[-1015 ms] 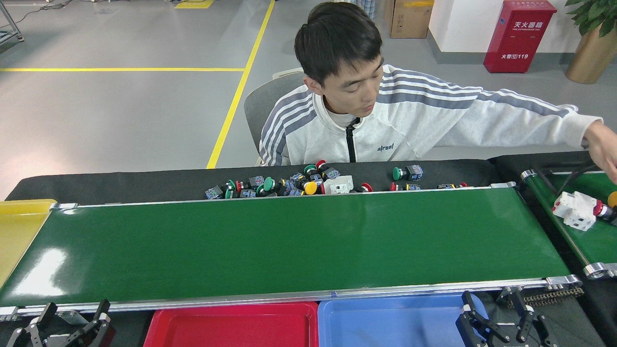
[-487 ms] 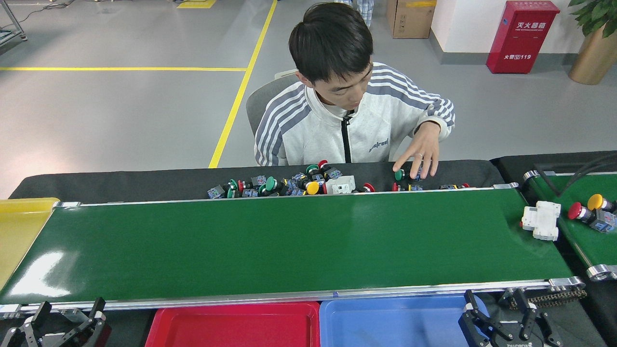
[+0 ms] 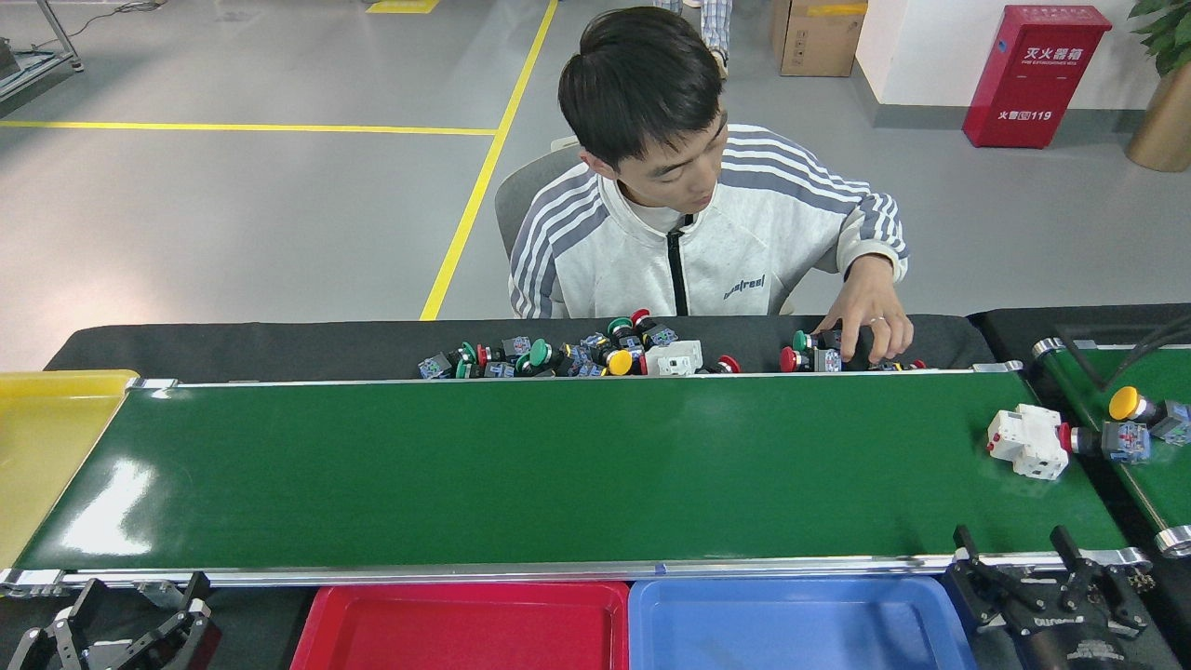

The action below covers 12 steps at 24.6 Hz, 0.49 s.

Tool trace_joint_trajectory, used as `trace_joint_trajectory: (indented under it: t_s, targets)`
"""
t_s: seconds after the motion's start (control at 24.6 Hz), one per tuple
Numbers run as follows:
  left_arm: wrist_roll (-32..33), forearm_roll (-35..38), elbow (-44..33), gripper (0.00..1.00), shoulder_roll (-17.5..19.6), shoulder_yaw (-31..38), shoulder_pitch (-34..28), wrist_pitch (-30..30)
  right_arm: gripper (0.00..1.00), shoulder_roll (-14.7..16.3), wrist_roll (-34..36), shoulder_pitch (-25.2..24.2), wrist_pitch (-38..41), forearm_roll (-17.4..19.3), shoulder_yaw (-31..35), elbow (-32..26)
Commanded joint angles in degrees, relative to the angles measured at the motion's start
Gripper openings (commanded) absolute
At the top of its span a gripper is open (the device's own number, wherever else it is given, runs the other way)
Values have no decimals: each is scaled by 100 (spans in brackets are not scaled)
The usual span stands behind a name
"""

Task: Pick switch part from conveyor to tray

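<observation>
Both grippers are black metal: the left gripper has black fingertips, the right gripper carries pale lettering on its body.

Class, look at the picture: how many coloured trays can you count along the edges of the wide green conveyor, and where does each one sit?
3. A red tray and a blue tray sit side by side below the conveyor's near rail; a yellow tray is at its left end.

White switch part lies at the conveyor's right end.
</observation>
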<state>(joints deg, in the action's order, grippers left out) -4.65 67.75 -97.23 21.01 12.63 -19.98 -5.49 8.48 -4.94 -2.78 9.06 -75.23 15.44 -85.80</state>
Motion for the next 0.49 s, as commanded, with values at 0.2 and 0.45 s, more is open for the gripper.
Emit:
trace_joint_trajectory:
  t_s: [0.2, 0.45]
  targets:
    - [-45, 1, 143, 100, 44, -94, 153, -14, 100, 92, -33, 787, 8, 0, -6, 679]
    - [-45, 1, 134, 100, 44, -111, 179, -14, 100, 57, -130, 902, 8, -18, -85, 890]
